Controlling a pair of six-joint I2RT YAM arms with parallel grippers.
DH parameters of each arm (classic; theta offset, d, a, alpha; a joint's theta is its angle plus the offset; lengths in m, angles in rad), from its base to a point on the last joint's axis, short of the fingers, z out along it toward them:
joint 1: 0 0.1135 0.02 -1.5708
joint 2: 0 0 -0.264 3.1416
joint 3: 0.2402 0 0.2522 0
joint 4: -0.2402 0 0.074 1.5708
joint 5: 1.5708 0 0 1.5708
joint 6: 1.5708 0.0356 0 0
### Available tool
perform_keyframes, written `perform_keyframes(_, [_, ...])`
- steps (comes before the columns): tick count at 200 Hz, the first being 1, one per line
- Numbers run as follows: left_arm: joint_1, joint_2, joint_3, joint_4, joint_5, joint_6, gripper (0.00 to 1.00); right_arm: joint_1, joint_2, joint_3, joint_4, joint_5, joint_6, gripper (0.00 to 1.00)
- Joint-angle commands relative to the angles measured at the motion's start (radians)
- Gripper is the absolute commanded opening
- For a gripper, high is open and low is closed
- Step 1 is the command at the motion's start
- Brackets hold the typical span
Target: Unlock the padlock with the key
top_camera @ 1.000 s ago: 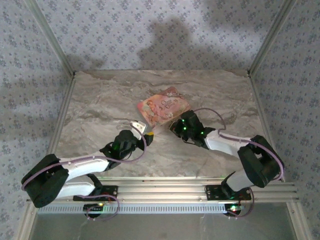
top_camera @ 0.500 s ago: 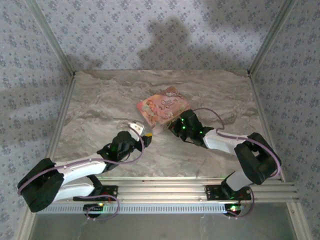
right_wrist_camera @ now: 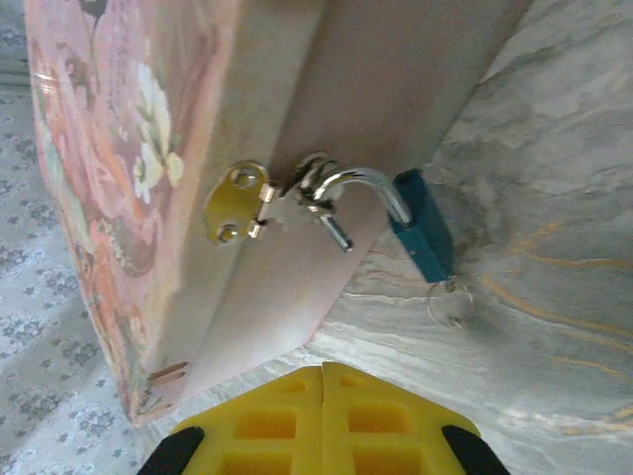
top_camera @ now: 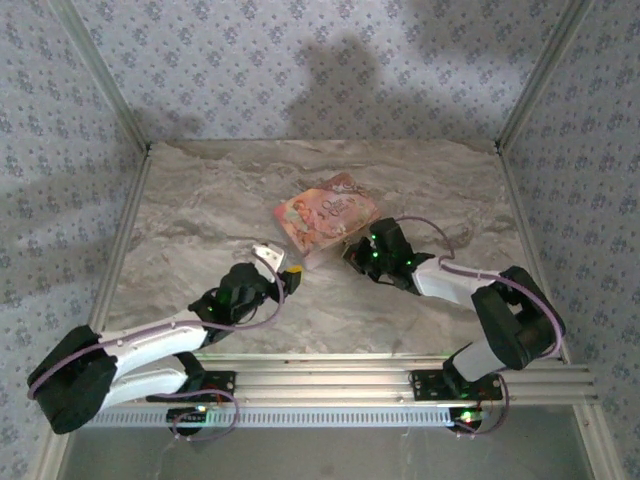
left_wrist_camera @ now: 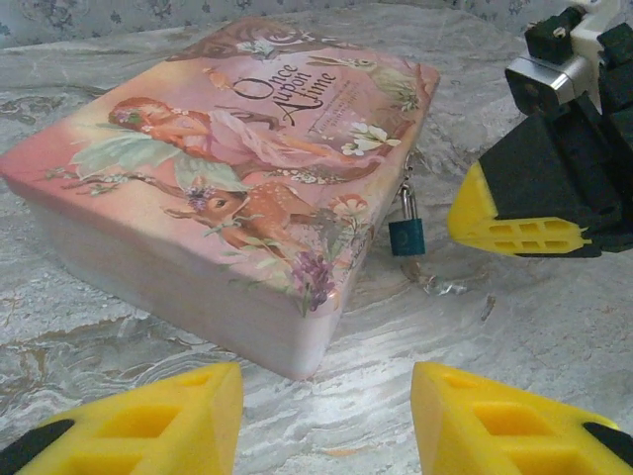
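The tiny blue padlock hangs by its thin shackle from the gold hasp of the pink flowery box. One shackle end stands free of the body. The key, with its wire ring, sticks out of the lock's bottom and rests on the table. The padlock and key hang about halfway along the box's side. My right gripper is shut with nothing in it, a little short of the lock. My left gripper stands open and empty, facing the box's near corner.
The box lies flat on the marble table, mid-table. The right gripper's yellow fingers hang just right of the padlock. Patterned walls and metal frame posts close the table on three sides.
The left arm has hardly moved. The right gripper has drawn back slightly to the right, away from the lock. Both grippers' jaws stand as before.
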Motion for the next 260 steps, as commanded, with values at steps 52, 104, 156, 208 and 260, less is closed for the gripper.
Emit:
perform_keyframes(52, [0.01, -0.053, -0.027, -0.018, -0.008, 0.014, 0.49, 0.018, -0.051, 0.034, -0.117, 0.084, -0.092, 0.15])
perform_keyframes(104, [0.014, -0.082, -0.035, -0.036, 0.002, 0.016, 0.49, 0.027, -0.05, 0.03, -0.111, 0.217, -0.313, 0.46])
perform_keyframes(156, [0.024, -0.077, 0.001, -0.061, 0.025, 0.039, 0.5, -0.016, 0.021, 0.016, 0.0, 0.144, -0.506, 0.37])
perform_keyframes(208, [0.032, -0.06, 0.018, -0.045, 0.021, 0.033, 0.5, -0.025, 0.126, 0.035, 0.071, 0.091, -0.525, 0.37])
perform_keyframes(260, [0.039, -0.012, 0.071, -0.081, 0.034, 0.075, 0.5, -0.022, 0.194, 0.075, 0.079, 0.1, -0.525, 0.35])
